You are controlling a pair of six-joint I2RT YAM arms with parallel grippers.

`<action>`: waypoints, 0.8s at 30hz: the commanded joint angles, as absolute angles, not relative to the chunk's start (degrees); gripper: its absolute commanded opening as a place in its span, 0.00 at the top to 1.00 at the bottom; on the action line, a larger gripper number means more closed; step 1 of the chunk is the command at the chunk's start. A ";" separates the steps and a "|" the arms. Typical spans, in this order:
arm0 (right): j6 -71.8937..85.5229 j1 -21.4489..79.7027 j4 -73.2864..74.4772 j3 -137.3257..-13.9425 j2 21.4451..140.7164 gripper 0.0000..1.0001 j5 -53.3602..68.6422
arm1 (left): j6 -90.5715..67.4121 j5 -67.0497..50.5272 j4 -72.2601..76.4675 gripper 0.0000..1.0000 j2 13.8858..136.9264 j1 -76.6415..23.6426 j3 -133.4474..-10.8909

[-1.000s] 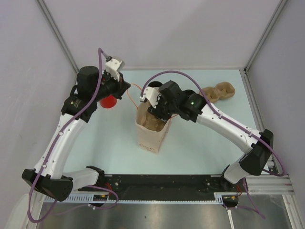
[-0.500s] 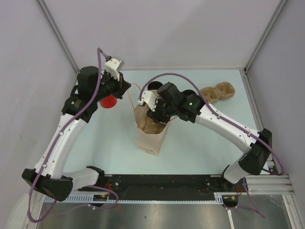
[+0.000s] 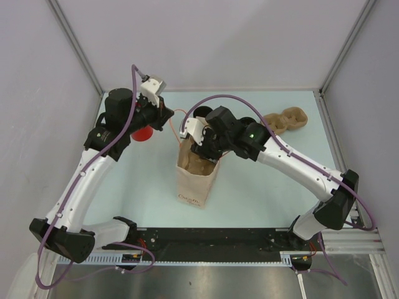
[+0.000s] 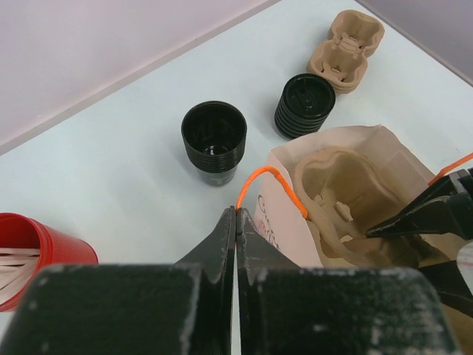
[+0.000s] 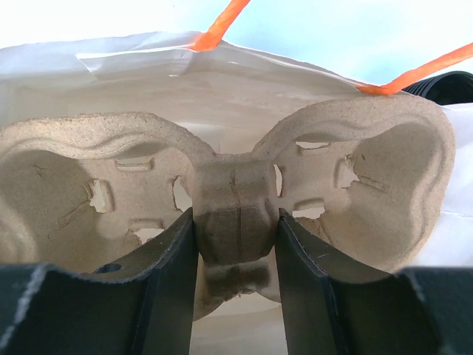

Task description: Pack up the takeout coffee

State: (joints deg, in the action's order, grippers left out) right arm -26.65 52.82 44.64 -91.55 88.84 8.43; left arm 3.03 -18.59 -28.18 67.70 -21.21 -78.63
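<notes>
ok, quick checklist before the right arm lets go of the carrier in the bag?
1. Left gripper shut on orange handle: ok.
2. Right gripper clamped on the middle bridge of the pulp carrier: ok.
3. Carrier inside paper bag: ok.
4. Carrier seated on the bag floor: cannot tell.
5. Takeout coffee cup upright, apart from the bag: ok.

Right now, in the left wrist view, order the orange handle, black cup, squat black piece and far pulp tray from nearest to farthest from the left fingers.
1. Orange handle: pinched in the left fingers.
2. Black cup: just beyond, slightly left.
3. Squat black piece: farther back, to the right.
4. Pulp tray: farthest, back right.
</notes>
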 commanded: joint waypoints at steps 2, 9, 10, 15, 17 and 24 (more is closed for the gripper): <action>-26.54 52.91 44.39 -93.60 86.05 1.00 7.73 | 2.73 -16.26 -25.58 1.00 66.09 -21.53 -77.79; -26.28 52.03 44.03 -92.90 84.82 1.00 7.82 | 2.02 -9.76 -25.14 1.00 66.27 -21.45 -77.70; -26.37 51.94 44.03 -92.81 84.73 1.00 7.82 | 1.93 -7.58 -24.96 1.00 66.18 -21.45 -77.70; -26.63 51.59 44.03 -91.85 84.02 1.00 7.73 | 1.49 -4.57 -24.87 1.00 66.01 -21.45 -77.61; -26.72 51.59 43.95 -91.15 84.11 1.00 7.65 | 1.41 -4.66 -24.79 1.00 65.92 -21.45 -77.78; -26.37 51.68 44.30 -88.77 85.60 1.00 7.91 | 1.41 -7.38 -24.96 1.00 65.31 -21.45 -78.14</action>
State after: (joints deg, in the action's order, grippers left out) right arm -26.63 51.62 44.34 -89.69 85.80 7.79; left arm 2.46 -7.27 -27.46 67.37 -21.26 -77.67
